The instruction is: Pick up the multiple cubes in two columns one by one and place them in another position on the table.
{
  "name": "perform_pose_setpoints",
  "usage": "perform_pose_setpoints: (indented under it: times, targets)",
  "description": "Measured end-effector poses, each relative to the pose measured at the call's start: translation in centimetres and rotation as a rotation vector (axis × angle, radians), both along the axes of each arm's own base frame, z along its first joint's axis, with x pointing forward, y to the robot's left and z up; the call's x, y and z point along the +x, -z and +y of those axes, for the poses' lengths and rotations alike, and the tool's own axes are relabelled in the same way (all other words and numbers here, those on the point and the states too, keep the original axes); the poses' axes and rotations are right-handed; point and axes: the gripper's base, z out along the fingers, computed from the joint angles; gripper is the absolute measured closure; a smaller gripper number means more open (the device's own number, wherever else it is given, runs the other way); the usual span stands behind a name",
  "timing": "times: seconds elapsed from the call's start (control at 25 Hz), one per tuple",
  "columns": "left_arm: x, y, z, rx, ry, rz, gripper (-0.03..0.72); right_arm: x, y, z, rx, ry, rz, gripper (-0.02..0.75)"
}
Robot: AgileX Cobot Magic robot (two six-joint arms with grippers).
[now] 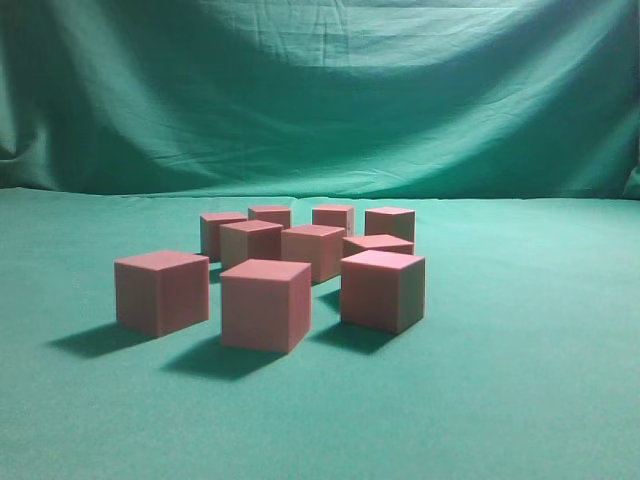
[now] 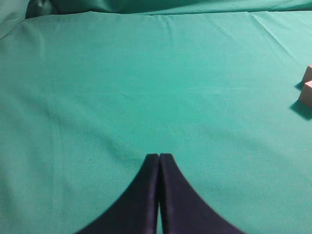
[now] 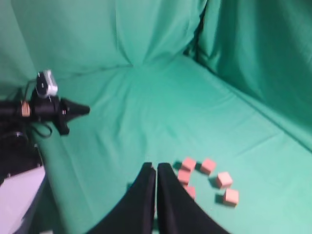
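Cubes [image 1: 266,304] clustered on table [image 1: 520,380]

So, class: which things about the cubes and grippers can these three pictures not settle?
- Exterior view: rear cubes are partly hidden behind the front ones, so the count is unsure.
- Left wrist view: the right edge cuts the cubes there to slivers.
- Right wrist view: the right gripper covers part of the blurred cluster.
- Right wrist view: the left gripper is too small to judge.

Green-clothed table [image 1: 540,330] with perhaps ten clustered pink cubes [image 1: 266,304].
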Motion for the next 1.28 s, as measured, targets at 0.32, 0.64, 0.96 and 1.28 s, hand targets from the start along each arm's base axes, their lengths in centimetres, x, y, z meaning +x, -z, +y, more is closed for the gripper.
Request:
perform_pose_setpoints:
  times: [0.32,0.64,0.96,1.28]
  targets:
    - [0.0,0.0,0.0,0.000,0.000,0.000,0.688,-0.4,6.6,-0.7,0.155,0.141,-0.044,0.738]
    - [0.0,0.0,0.0,0.000,0.000,0.000,0.688,1.1,17.0,-0.9,0.268,0.466,-0.118,0.738]
    - [0.0,0.0,0.0,0.000,0.000,0.000,0.688,2.2,26.8,-1.5,0.300,0.711,-0.130,0.738]
    - [0.0,0.0,0.0,0.000,0.000,0.000,0.688,3.1,32.7,-1.8,0.255,0.826,-0.063,0.738]
